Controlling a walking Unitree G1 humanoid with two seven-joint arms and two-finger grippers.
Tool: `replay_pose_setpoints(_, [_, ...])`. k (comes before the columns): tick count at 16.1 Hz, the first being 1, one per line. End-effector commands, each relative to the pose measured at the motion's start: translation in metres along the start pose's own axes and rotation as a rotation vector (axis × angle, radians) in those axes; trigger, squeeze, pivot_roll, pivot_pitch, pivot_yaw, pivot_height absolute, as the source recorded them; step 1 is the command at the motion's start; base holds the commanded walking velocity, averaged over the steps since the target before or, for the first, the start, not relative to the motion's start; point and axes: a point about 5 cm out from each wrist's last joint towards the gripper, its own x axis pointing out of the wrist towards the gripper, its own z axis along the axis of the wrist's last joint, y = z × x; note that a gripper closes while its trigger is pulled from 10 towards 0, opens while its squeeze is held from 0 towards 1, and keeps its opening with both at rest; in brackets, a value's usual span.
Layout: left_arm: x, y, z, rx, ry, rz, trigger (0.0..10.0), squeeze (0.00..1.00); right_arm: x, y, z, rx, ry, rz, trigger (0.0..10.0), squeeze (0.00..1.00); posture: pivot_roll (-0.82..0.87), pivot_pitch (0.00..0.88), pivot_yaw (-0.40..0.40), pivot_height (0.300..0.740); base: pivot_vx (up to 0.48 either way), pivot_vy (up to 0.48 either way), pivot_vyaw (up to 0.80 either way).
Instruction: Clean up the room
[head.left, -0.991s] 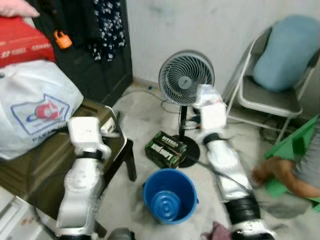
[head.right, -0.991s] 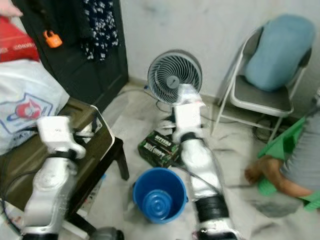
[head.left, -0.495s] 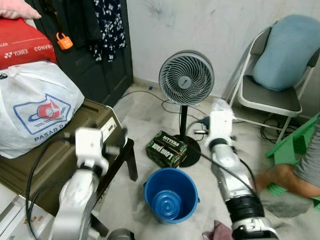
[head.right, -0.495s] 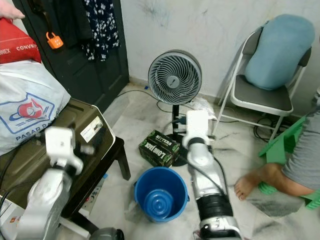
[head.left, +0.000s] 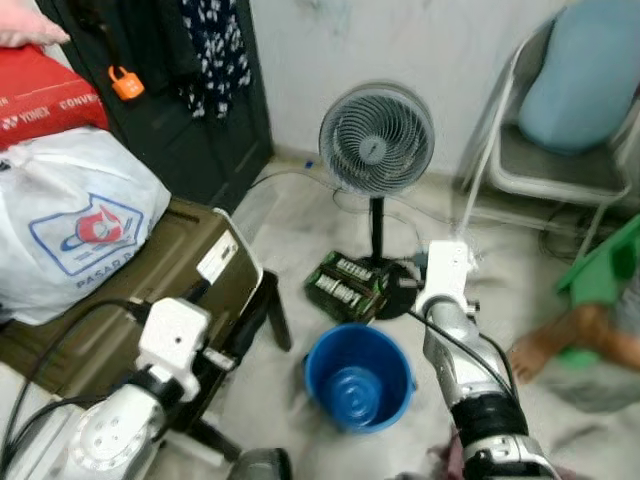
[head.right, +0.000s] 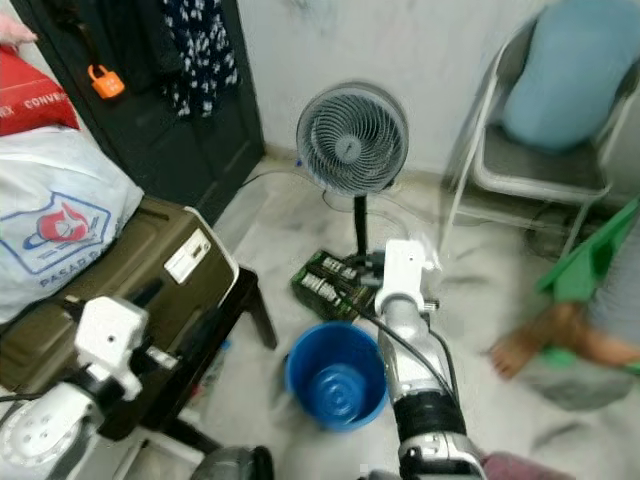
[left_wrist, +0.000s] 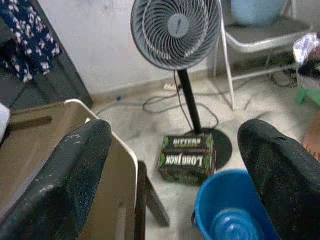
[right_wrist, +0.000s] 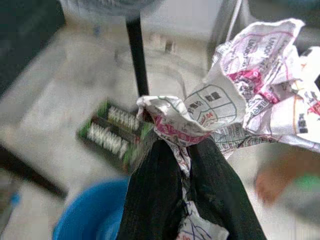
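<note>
Pinching a crumpled paper wrapper (right_wrist: 235, 107) between its two black fingers (right_wrist: 155, 200), the right gripper (right_wrist: 182, 145) hangs above the floor, near the far rim of the blue bucket (head.left: 358, 376) and short of the fan base. The fingers sit together on a thin twisted neck of the paper, while most of the wad billows loose beyond them. That narrow hold is the weak point: I judge a jolt or a quick swing could tear the paper or let it slide free, so it lands on the floor beside the bucket and not in it. The green box (head.left: 347, 285) and the fan stand (head.left: 377, 230) lie just beyond the bucket, and the trailing cable on the floor is close enough for a low reach to snag.

The left gripper (left_wrist: 172, 165) holds nothing, its fingers (left_wrist: 65, 175) spread wide apart, raised beside the brown case (head.left: 150, 280) on the dark stool.

A person's bare foot (head.left: 535, 352) rests on the floor to the right of the right arm, near enough that a wide sweep might brush it.

Both head views are smeared, so the box lettering and the chair (head.left: 560, 130) are soft. How deep the paper sits between the fingers is hidden by its own folds.
</note>
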Motion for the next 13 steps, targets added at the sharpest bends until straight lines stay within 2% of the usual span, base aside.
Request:
replay_pose_setpoints(1, [-0.006, 0.002, 0.008, 0.013, 0.004, -0.02, 10.0, 0.0, 0.003, 0.0, -0.008, 0.067, 0.075, -0.029, 10.0, 0.0, 0.13, 0.166, 0.136, 0.74, 0.0, 0.0, 0.0])
replay_pose_setpoints(4, [-0.021, 0.008, 0.016, 0.034, 0.05, -0.044, 10.0, 0.0, 0.007, 0.01, -0.01, 0.101, 0.122, -0.029, 10.0, 0.0, 0.17, 0.216, 0.182, 0.74, 0.0, 0.0, 0.0])
replay_pose_setpoints(5, [-0.029, 0.012, 0.019, 0.038, 0.073, -0.047, 10.0, 0.0, 0.009, 0.017, -0.01, 0.123, 0.137, -0.009, 10.0, 0.0, 0.2, 0.245, 0.209, 0.74, 0.0, 0.0, 0.0])
replay_pose_setpoints(9, [-0.039, 0.015, 0.024, 0.039, 0.114, -0.055, 10.0, 0.0, 0.012, 0.04, -0.009, 0.137, 0.165, 0.081, 10.0, 0.0, 0.23, 0.273, 0.22, 0.74, 0.0, 0.0, 0.0])
replay_pose_setpoints(10, [-0.042, 0.015, 0.023, 0.034, 0.128, -0.047, 10.0, 0.0, 0.011, 0.053, -0.006, 0.135, 0.166, 0.125, 10.0, 0.0, 0.24, 0.278, 0.215, 0.74, 0.0, 0.0, 0.0])
replay_pose_setpoints(13, [-0.046, 0.011, 0.024, 0.022, 0.14, -0.041, 10.0, 0.0, 0.009, 0.073, -0.002, 0.127, 0.167, 0.188, 10.0, 0.0, 0.26, 0.284, 0.199, 0.74, 0.0, 0.0, 0.0])
